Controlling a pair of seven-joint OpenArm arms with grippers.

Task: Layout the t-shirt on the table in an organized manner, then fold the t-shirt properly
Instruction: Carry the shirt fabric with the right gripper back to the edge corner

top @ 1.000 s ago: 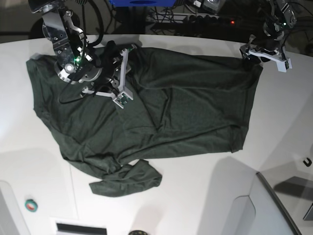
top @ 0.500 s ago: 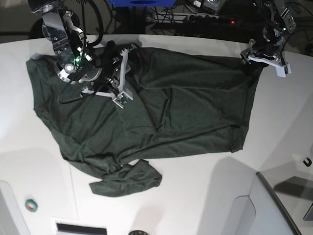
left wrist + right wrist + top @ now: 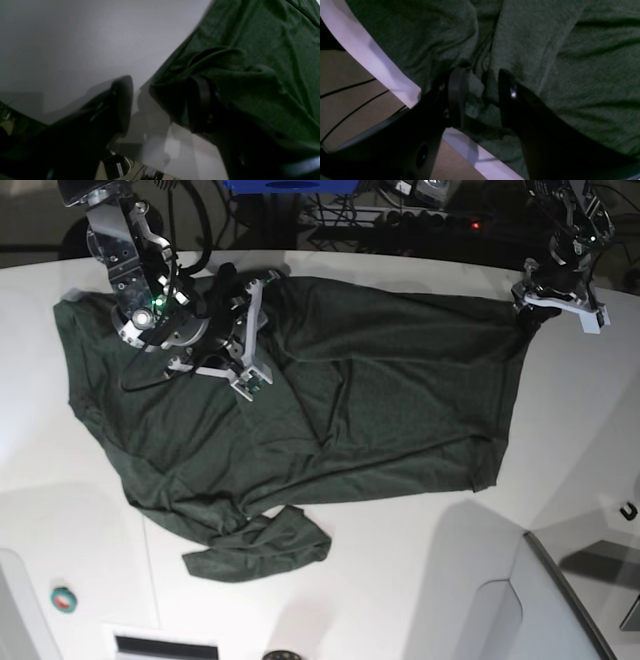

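Note:
The dark green t-shirt (image 3: 380, 410) lies spread and wrinkled across the white table (image 3: 400, 580), one sleeve bunched near the front (image 3: 260, 550). My right gripper (image 3: 248, 335) sits on its far left part, near the table's far edge (image 3: 370, 62). In the right wrist view that gripper (image 3: 482, 97) is part open over a bunched fold of t-shirt (image 3: 570, 62). My left gripper (image 3: 545, 305) is at the shirt's far right corner. In the left wrist view it (image 3: 161, 105) is open: the t-shirt's (image 3: 250, 62) corner lies against one finger (image 3: 200, 105), and bare table (image 3: 75, 37) shows beside the other.
A raised grey-white panel with a dark edge (image 3: 570, 600) stands at the front right. A small green roll (image 3: 63, 600) lies at the front left, and a black hook (image 3: 628, 512) at the right edge. Cables and a power strip (image 3: 400, 215) run behind the far edge.
My left gripper has moved right along the far edge, its jaws narrowing around the shirt's corner, which has stretched slightly right. The right arm has stayed still.

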